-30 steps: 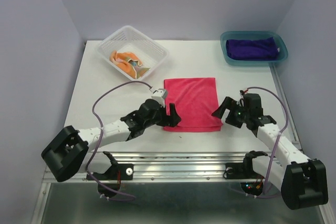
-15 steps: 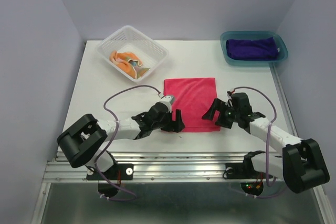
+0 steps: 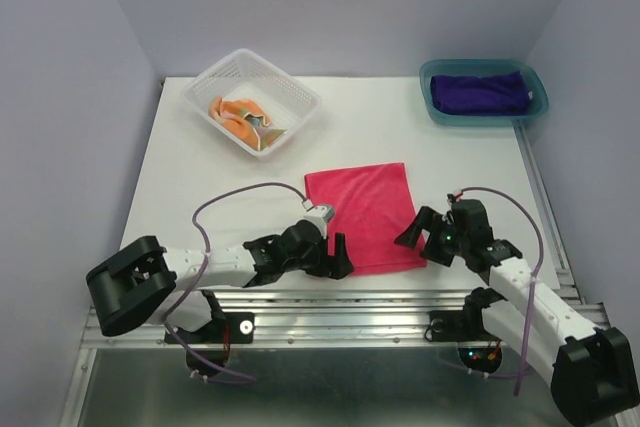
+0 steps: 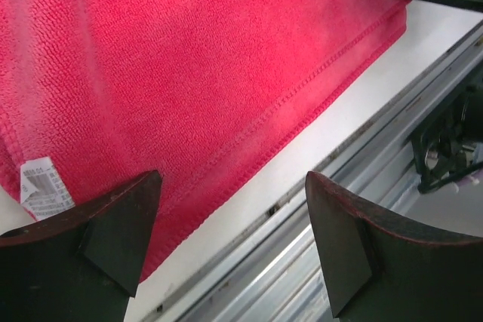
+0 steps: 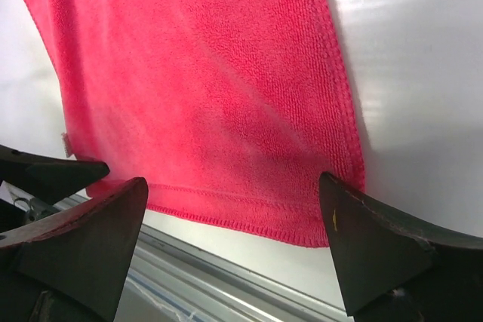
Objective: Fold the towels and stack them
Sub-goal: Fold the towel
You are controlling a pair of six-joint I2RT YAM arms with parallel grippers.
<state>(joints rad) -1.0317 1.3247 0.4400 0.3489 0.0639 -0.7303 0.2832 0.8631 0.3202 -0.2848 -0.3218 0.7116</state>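
The hot pink towel (image 3: 365,217) lies flat on the white table (image 3: 200,182), slightly askew. At its near left corner sits the left gripper (image 3: 338,257), jaws spread; at its near right corner sits the right gripper (image 3: 418,237), jaws spread too. Beyond the towel to the left, a white mesh basket (image 3: 283,74) holds the crumpled peach towel (image 3: 240,115). Beyond it to the right, a teal tray (image 3: 483,64) holds the purple towel (image 3: 480,93).

Robot lab: plain-walled enclosure (image 3: 330,7), railed table (image 3: 185,162)
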